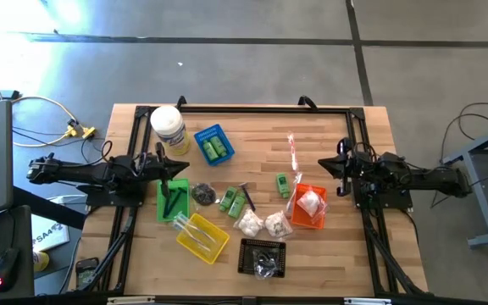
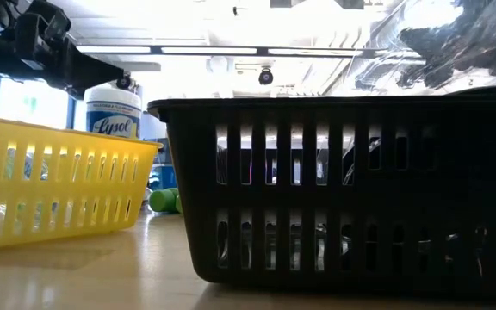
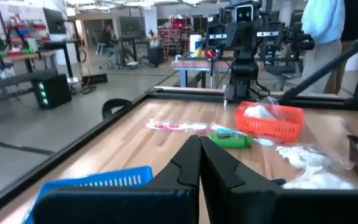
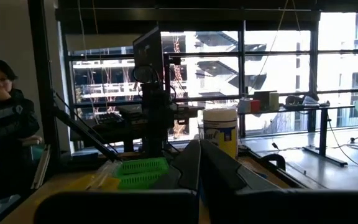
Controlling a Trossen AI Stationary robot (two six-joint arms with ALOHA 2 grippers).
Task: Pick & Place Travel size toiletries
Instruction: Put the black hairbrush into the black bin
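The toiletries lie mid-table. Two green bottles (image 1: 232, 200) and a third (image 1: 283, 184) lie on the wood, next to a dark razor (image 1: 246, 196), a grey bit (image 1: 202, 194), two white packets (image 1: 263, 223) and a clear-wrapped stick (image 1: 293, 152). More sit in the blue (image 1: 213, 144), green (image 1: 173, 200), yellow (image 1: 202, 237), orange (image 1: 309, 206) and black (image 1: 263, 257) baskets. My left gripper (image 1: 185, 166) is shut and holds nothing, level above the table's left side. My right gripper (image 1: 320, 163) is shut and holds nothing at the right side, pointing slightly upward.
A big white jar with a yellow label (image 1: 168, 127) stands at the far left, close to my left arm. In the low view the black basket (image 2: 343, 189) and the yellow basket (image 2: 58, 185) fill the near edge. A person (image 4: 2, 112) sits beyond the table.
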